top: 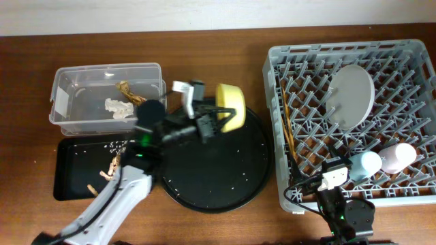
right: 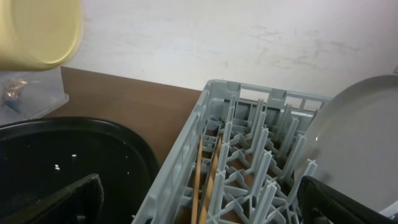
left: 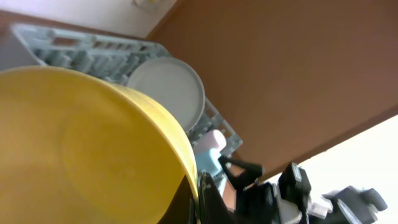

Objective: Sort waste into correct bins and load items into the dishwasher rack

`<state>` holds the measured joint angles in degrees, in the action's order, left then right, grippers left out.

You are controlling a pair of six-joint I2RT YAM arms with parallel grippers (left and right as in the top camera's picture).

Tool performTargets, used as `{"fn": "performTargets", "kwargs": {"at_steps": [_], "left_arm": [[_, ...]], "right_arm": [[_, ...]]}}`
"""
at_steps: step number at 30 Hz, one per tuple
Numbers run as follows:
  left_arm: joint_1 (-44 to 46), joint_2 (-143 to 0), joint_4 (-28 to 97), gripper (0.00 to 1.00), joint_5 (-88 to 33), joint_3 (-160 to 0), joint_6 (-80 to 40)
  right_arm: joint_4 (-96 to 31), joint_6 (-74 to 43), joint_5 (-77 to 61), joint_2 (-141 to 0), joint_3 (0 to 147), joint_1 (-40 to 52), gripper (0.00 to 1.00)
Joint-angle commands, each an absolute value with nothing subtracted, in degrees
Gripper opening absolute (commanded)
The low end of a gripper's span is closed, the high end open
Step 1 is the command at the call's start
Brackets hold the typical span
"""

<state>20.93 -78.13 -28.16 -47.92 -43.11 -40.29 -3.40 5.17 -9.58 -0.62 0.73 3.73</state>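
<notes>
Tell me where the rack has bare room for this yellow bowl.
Free for the yellow bowl: in the rack, the peg rows between the chopsticks at its left wall and the plate; also its far right corner beyond the plate. Crowded: the near right corner, where the blue cup and pink cup lie by the right gripper.

I find nothing I can read: no word, brand, number or sign. A pale patch on the end wall of the clear tub is too small for me to tell if it bears print. The yellow bowl, plate and rack show plain surfaces.
</notes>
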Motion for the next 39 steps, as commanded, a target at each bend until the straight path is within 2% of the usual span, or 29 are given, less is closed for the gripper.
{"fn": "performTargets", "kwargs": {"at_steps": [1,3,7,13,14,16,17,18,24,31,32,34,35,36,37,39], "left_arm": [[27.66,-89.3,-42.54,0.0,-35.68,-44.18,-56.18],[30.15,-101.97,-54.08,0.0,-38.65,-51.53,-62.46],[34.72,-118.98,-53.67,0.0,-40.86,-72.53,-66.41],[37.34,-125.27,-51.13,0.01,-39.2,-77.23,-67.72],[37.21,-125.27,-49.76,0.1,-39.18,-77.23,-67.68],[36.67,-125.27,-46.94,0.2,-38.98,-77.23,-67.68],[35.77,-125.25,-45.23,0.67,-39.22,-77.23,-67.7],[34.46,-125.27,-44.4,0.99,-40.84,-77.23,-67.68],[29.67,-125.25,-32.08,0.99,-45.08,-77.23,-63.29],[19.55,-122.39,-39.7,0.99,-63.0,-77.25,-63.37],[17.85,-120.03,-36.25,0.99,-64.25,-77.25,-63.16],[15.73,-113.69,-21.65,0.99,-61.23,-77.25,-55.61],[15.18,-108.16,-7.57,0.99,-54.92,-77.25,-47.0],[15.2,-98.7,14.9,1.0,-39.57,-77.25,-35.53],[15.92,-90.04,30.55,0.99,-26.89,-77.25,-28.25],[17.78,-76.25,52.14,0.99,-6.98,-77.25,-22.35]], "right_arm": [[-3.55,5.56,-9.89,-0.25,0.32,3.36,0.98],[-3.55,5.56,-9.89,-0.25,0.32,3.36,0.98],[-3.55,5.56,-9.89,-0.25,0.32,3.36,0.98],[-3.55,5.58,-9.89,-0.25,0.32,3.36,0.98],[-3.55,5.56,-9.89,-0.25,0.32,3.36,0.98],[-3.55,5.56,-9.89,-0.25,0.32,3.36,0.98],[-3.55,5.56,-9.89,-0.25,0.32,3.36,0.98],[-3.55,5.56,-9.89,-0.25,0.32,3.36,0.98],[-3.55,5.56,-9.89,-0.25,0.32,3.36,0.98],[-3.55,5.56,-9.89,-0.25,0.32,3.36,0.98],[-3.55,5.56,-9.89,-0.25,0.32,3.36,0.98],[-3.55,5.56,-9.89,-0.25,0.32,3.36,0.98],[-3.55,5.56,-9.89,-0.25,0.32,3.36,0.98],[-3.55,5.56,-9.89,-0.25,0.32,3.36,0.99],[-3.55,5.56,-9.89,-0.25,0.32,3.36,0.98],[-3.55,5.58,-9.89,-0.25,0.32,3.36,0.98]]}}
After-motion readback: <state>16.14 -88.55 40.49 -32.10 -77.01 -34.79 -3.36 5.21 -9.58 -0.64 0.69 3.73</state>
